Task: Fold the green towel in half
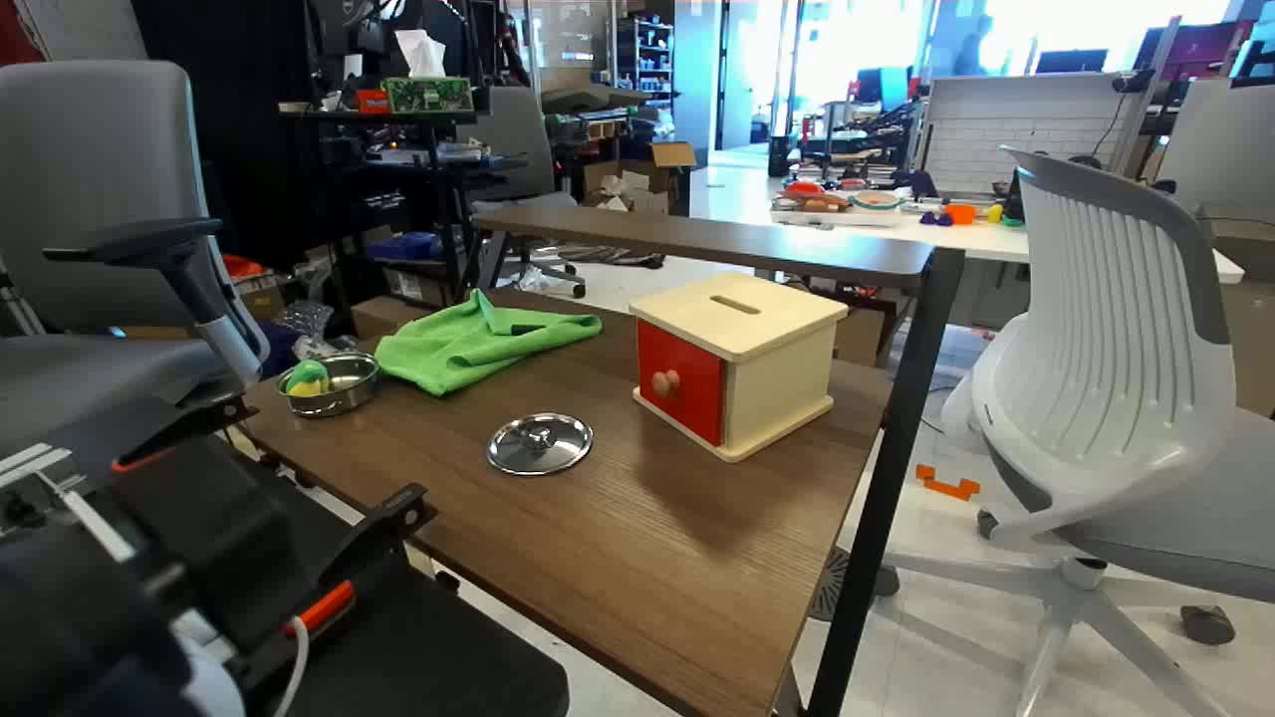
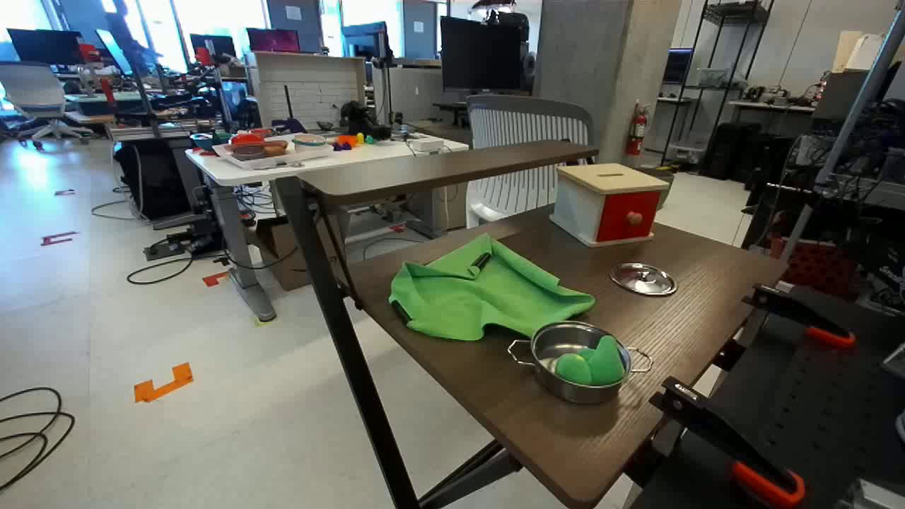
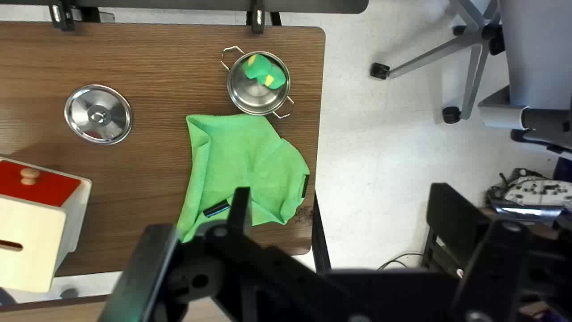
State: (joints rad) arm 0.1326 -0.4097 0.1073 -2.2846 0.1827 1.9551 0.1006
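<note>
The green towel [image 3: 250,165] lies crumpled on the brown table, with some edges turned over. It shows in both exterior views [image 1: 478,344] [image 2: 481,297]. Black patches or strips show on it at a folded-over flap and at its edge near the table's end. My gripper [image 3: 343,190] is open and empty, with its fingers wide apart. It is above the table's end, apart from the towel; in the wrist view one finger overlaps the towel's lower part and hides a bit of it. The gripper does not show in the exterior views.
A steel pot [image 3: 252,96] with green and yellow objects stands beside the towel. A steel lid [image 3: 98,115] and a wooden box [image 3: 31,241] with a red front are on the same table. A raised shelf [image 2: 452,170] runs along one side. Black clamps [image 2: 714,424] grip the opposite edge.
</note>
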